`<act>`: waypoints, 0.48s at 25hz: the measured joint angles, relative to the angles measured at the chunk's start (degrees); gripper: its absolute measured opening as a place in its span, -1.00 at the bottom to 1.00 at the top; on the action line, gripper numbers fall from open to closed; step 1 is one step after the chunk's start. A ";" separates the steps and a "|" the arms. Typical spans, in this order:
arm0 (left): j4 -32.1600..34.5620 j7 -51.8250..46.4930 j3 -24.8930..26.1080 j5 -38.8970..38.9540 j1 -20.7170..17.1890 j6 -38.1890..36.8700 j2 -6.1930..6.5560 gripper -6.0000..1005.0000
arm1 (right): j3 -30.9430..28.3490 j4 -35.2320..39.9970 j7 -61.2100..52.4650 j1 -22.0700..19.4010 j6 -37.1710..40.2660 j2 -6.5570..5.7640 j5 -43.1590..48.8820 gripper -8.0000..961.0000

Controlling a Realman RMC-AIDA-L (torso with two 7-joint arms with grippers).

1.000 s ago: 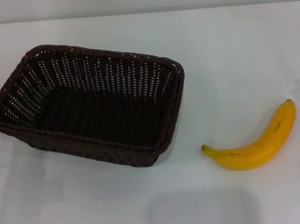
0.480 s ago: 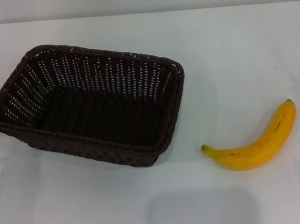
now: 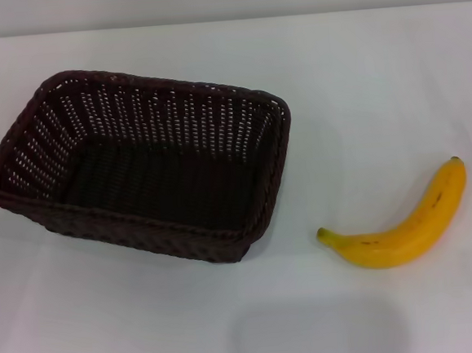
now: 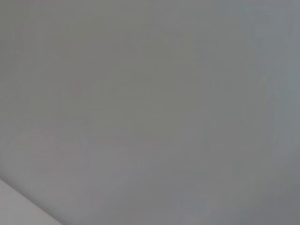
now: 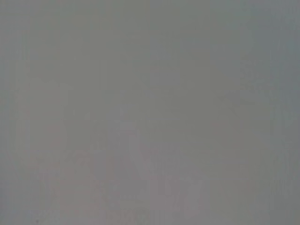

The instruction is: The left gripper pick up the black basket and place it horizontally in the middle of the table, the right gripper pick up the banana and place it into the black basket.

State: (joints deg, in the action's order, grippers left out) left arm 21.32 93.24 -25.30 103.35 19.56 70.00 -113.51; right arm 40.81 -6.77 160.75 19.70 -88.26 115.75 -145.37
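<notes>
The black basket (image 3: pixel 141 163) stands upright on the white table (image 3: pixel 359 77), left of the middle, turned at a slight angle, and it is empty. The banana (image 3: pixel 408 227) lies on the table to the right of the basket, apart from it, its dark tip toward the far right. Neither the left gripper nor the right gripper shows in any view. Both wrist views show only a plain grey surface.
The table's far edge (image 3: pixel 224 20) runs along the top of the head view. A faint shadow (image 3: pixel 318 333) lies on the table near the front edge.
</notes>
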 joint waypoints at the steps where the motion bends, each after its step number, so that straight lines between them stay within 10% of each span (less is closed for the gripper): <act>1: 0.73 -2.40 0.01 -2.21 0.59 -0.07 0.81 0.64 | -0.04 0.00 0.00 0.03 0.10 0.00 0.01 0.82; 12: 12.68 -42.46 -6.96 -45.01 15.34 6.05 12.54 0.59 | 0.19 0.21 -1.23 0.82 -0.43 0.05 0.01 0.82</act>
State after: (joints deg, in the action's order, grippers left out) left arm 34.00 50.78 -32.26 58.34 34.90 76.05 -100.97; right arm 41.00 -6.56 159.52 20.53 -88.69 115.81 -145.37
